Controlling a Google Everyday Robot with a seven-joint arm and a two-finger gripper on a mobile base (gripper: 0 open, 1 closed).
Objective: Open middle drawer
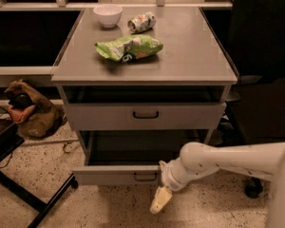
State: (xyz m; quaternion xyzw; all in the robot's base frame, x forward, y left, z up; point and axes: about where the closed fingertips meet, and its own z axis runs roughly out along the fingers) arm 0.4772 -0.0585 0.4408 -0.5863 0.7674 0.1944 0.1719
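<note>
The middle drawer [115,175] is a grey flat front with a small dark loop handle [145,176]. It stands pulled out from the cabinet, and its dark inside shows behind the front. My gripper [160,199] hangs at the end of the white arm [218,161], just below and right of that handle, over the floor and apart from the handle. It holds nothing that I can see. The grey drawer above [145,114] also has a dark handle and is closed.
On the cabinet top [190,56] lie a green chip bag [129,47], a white bowl [108,14] and a tipped can [141,22]. A brown bag [28,110] lies on the floor at left. Black chair legs [33,198] stand at lower left.
</note>
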